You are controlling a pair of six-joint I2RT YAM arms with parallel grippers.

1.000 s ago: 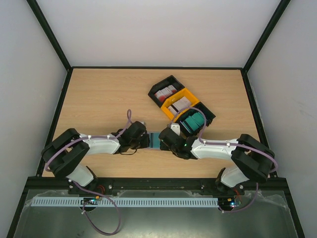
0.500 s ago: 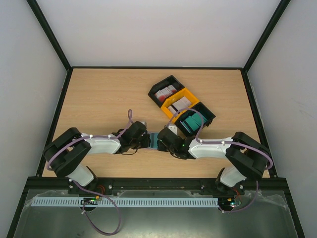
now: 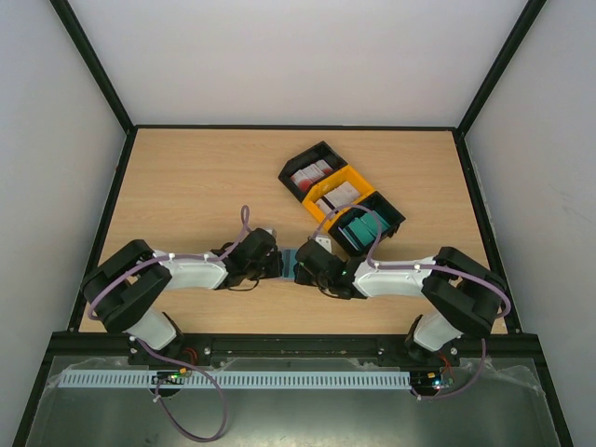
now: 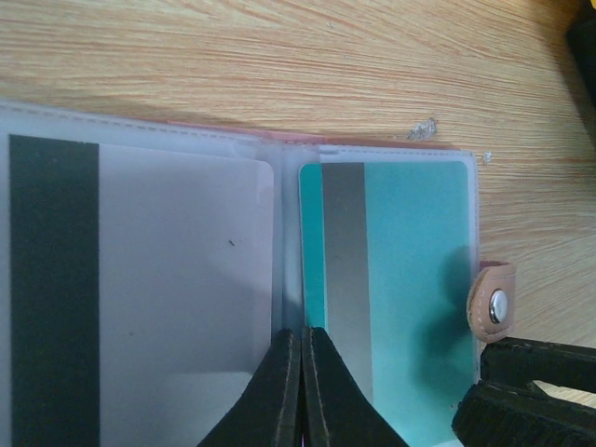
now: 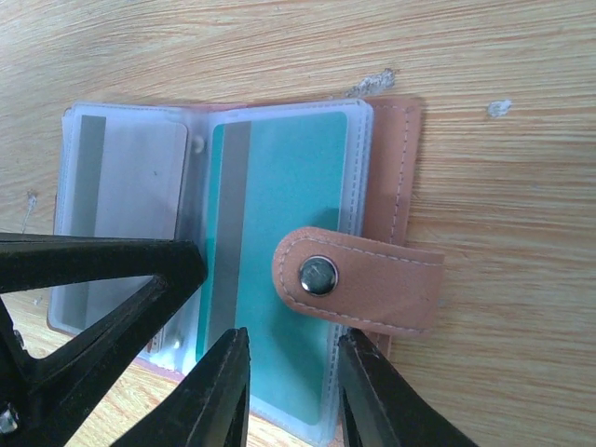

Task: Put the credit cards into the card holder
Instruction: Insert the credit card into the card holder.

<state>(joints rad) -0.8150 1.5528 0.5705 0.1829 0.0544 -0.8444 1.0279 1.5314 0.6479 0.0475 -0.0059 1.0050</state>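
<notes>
Nearest you, your left gripper (image 4: 301, 343) is pinching fully closed, its tips pressing on the fold of the card holder (image 5: 396, 177). The holder is lying open on the table (image 3: 186, 177) between your two arms. Your right gripper (image 5: 293, 352) is standing narrowly parted over the near edge of the teal card (image 5: 289, 186), gripping nothing. That card is sitting in a clear sleeve beside a whitish card (image 4: 168, 298). The snap strap (image 5: 358, 279) is lying across the sleeve, crowding your right finger. Farther back, three trays are sitting in a row: the near black tray (image 3: 391, 216), the yellow tray (image 3: 317, 212) and the far black tray (image 3: 296, 164), all holding more cards.
</notes>
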